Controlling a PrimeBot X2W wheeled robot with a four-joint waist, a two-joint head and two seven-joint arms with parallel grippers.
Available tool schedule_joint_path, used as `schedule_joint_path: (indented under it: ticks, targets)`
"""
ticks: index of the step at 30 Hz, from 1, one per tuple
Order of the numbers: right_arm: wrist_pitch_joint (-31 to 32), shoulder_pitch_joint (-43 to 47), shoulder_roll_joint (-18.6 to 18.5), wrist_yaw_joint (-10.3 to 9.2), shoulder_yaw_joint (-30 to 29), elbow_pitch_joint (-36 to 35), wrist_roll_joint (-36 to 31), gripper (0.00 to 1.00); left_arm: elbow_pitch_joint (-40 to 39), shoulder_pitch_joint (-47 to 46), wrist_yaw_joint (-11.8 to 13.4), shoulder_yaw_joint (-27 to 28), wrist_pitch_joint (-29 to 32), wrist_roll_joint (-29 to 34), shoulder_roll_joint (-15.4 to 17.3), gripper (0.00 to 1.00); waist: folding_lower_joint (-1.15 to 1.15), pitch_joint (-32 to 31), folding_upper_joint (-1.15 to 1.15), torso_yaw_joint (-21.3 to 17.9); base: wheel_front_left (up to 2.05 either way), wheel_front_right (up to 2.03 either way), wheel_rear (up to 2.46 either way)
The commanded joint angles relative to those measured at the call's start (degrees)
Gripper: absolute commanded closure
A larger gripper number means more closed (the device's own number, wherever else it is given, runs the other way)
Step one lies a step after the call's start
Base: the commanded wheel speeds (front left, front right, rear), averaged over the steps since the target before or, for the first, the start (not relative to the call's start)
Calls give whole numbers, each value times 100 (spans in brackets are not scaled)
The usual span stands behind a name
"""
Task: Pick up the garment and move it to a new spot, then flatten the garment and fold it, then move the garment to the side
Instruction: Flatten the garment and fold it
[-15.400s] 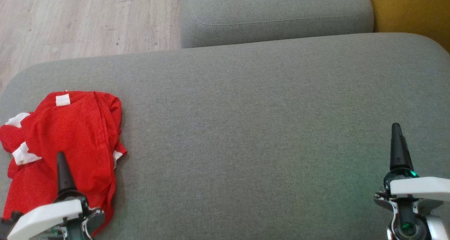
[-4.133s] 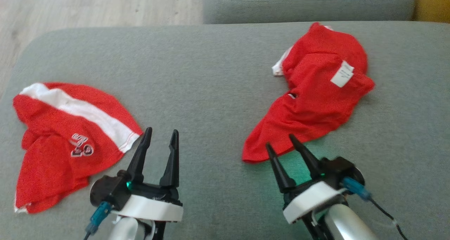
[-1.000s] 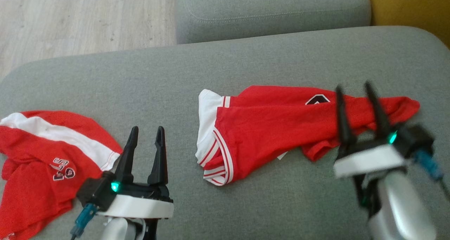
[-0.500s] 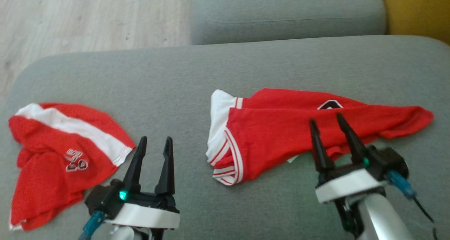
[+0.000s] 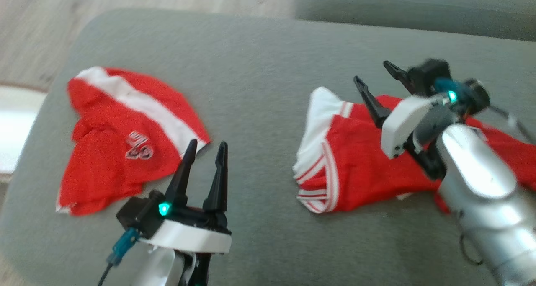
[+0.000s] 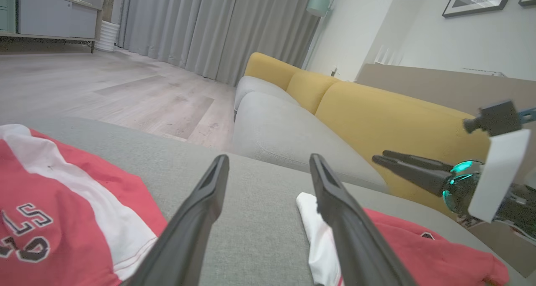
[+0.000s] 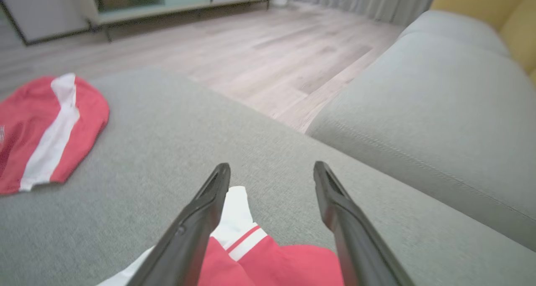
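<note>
Honestly, your main risk is the grab itself. The red jersey garment with the white striped hem [image 5: 356, 168] lies crumpled and doubled over itself on the right half of the grey fabric cushion [image 5: 259, 89]. Its layers stack at the hem end nearest the cushion's middle. If you close there, you probably pinch two or three layers at once, and spreading then drags a fold along instead of opening it. The garment's far end is hidden under the right arm, so you can't judge how it lies there.

A second red garment with a white band and lettering [image 5: 113, 152] sits on the cushion's left half, and its corner is just beside the left fingers. A careless reach that way could snag the wrong cloth.

The left gripper [image 5: 207, 143] is spread fully apart over bare cushion near the middle of its near edge, with nothing between its fingers. The right gripper [image 5: 371, 71] is just as wide and carries nothing. From the left wrist view it looks raised clear of the garment's hem end, over the cushion's right half.
</note>
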Motion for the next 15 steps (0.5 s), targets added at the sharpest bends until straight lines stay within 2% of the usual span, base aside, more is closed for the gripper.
schedule_joint_path:
  ticks: [1,2,3,4,10,15]
  targets:
    - [297,-429,-204,-4,485,94,213,0,-189,-323,-30,111,-29,-126,0,0,-1,365,0,523,0,0,0]
    - [482,-556,-265,-4,594,247,440,0,-200,-364,-25,83,-29,-191,0,0,-1,409,0,624,0,0,0]
    - [845,-821,-461,-4,938,483,730,0,-228,-438,-13,-7,-29,-294,0,0,-1,491,0,814,0,0,0]
    - [845,-821,-461,-4,938,483,730,0,-228,-438,-13,-7,-29,-294,0,0,-1,491,0,814,0,0,0]
    - [1870,-1342,-948,-4,1811,885,1727,0,-445,-568,29,-224,-29,-614,0,0,-1,696,0,1216,0,0,0]
    - [2496,-1619,-1316,-4,2460,1012,2261,0,-561,-609,47,-315,-29,-690,0,0,-1,818,0,1409,0,0,0]
